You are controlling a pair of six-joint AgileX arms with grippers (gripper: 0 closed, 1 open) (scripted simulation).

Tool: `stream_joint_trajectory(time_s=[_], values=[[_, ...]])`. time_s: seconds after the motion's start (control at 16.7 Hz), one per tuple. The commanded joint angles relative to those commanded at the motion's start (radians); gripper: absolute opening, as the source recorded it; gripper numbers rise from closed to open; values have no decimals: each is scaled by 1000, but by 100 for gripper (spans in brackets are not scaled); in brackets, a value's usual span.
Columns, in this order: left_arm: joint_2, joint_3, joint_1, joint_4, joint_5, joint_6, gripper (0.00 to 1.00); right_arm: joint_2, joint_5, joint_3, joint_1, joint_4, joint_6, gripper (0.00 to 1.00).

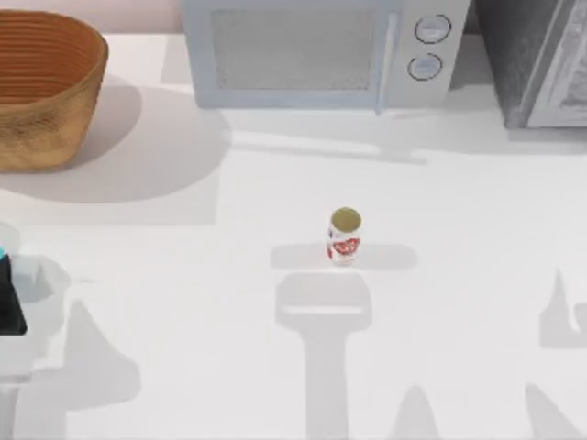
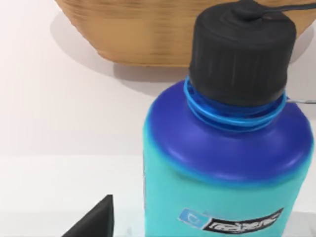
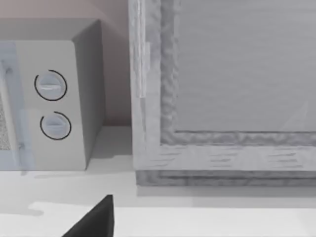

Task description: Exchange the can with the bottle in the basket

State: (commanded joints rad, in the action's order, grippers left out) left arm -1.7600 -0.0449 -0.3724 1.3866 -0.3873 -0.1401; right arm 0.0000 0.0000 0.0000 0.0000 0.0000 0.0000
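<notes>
The can (image 1: 344, 236), white with a red label and a dull gold top, stands upright in the middle of the table. At the back left sits the wicker basket (image 1: 41, 87), and nothing shows inside it. The bottle (image 2: 222, 168) is turquoise with a blue shoulder and a black cap. It stands close before my left wrist camera, with the basket (image 2: 148, 34) behind it. A sliver of the bottle (image 1: 3, 253) shows at the table's left edge. My left gripper (image 1: 7, 302) is there, open; its dark fingertip (image 2: 96, 219) stands apart from the bottle's side. My right gripper's fingertip (image 3: 96, 219) is spread to the side, holding nothing.
A white microwave (image 1: 321, 50) with two round knobs stands at the back centre. A grey cabinet-like appliance (image 1: 541, 60) stands at the back right, and the right wrist view faces both. Bare tabletop surrounds the can.
</notes>
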Motion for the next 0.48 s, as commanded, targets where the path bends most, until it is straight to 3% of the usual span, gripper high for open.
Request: stream_joint_trajectory(time_s=[0.48], values=[[-92,-84,42,14,38,14,100,0,0,0,0,0,0,100]])
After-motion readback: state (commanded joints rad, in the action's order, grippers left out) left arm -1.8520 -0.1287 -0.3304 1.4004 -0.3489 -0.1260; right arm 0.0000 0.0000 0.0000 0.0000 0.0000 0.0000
